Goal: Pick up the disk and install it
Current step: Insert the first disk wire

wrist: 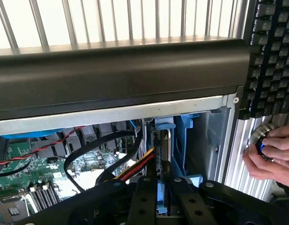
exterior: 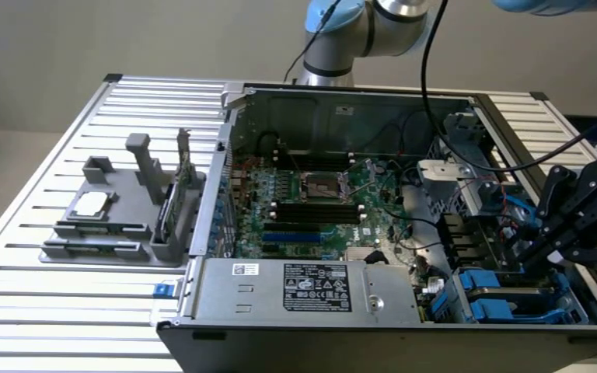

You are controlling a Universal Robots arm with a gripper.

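1. The open PC case (exterior: 382, 233) lies on the slatted metal table (exterior: 29, 326), and the arm is reaching down into its drive-bay corner at the exterior view's right, near the front edge. Tight spot: if the arm drifts sideways, it can clip the case wall (wrist: 116, 70) and jolt the whole box.

2. The power supply (exterior: 309, 287) sits at the near edge, just left of the bays. The motherboard (exterior: 309, 202) is further left and looks well apart from the action, so a slip probably won't reach it.

3. The gripper (exterior: 547, 249) is nearly closed, pinching the disk (wrist: 164, 154) edge-on between its fingers (wrist: 143, 206). The drive stands upright with its blue carrier rail (wrist: 184, 140) showing, partway down into the blue bay (exterior: 506, 299). How well it lines up with the slot can't be told. If it's cocked, pushing down could jam the rails or make the drive slide in the grip.

4. The cable bundle (wrist: 130, 168) of black, yellow and red wires runs just beside the disk. It could get snagged or pinched under the drive as it goes in.

5. A person's hand (wrist: 270, 154) is on a round knob (wrist: 262, 140) outside the case, by a keyboard (wrist: 270, 56). It looks clear of the arm.
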